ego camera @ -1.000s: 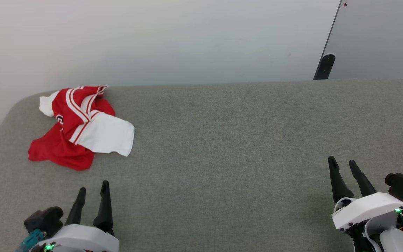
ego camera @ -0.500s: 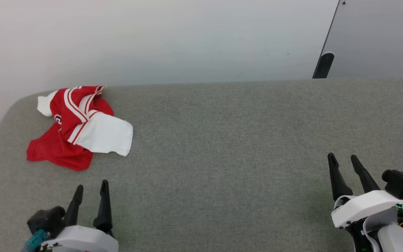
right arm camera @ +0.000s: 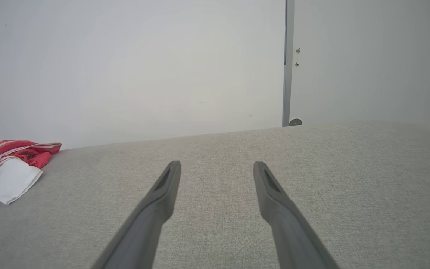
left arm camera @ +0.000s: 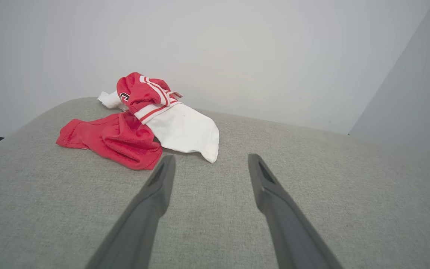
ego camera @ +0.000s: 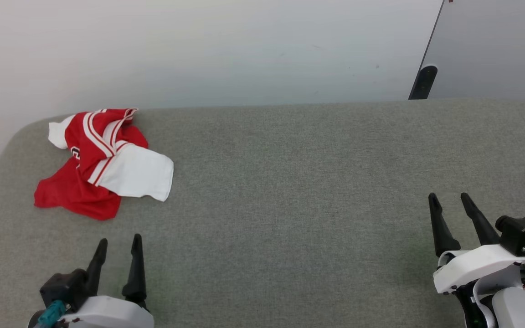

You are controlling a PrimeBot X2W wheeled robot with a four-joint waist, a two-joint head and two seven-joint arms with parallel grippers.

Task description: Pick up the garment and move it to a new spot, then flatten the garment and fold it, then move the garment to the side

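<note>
Grey fabric table [ego camera: 290, 182]: wide padded top.
Garment [ego camera: 103, 164]: red and white, crumpled at far left corner.
Left gripper [ego camera: 120, 238]: fingers spread, empty, near garment.
Right gripper [ego camera: 448, 195]: fingers spread, empty, well apart.
Progress: nothing done; pick-up, flattening, folding remain.

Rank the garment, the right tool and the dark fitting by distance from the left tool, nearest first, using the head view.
1. garment, just ahead of the left tool, on the table's left.
2. right tool, across the table at the right.
3. dark fitting, beyond the table's far right edge.
</note>
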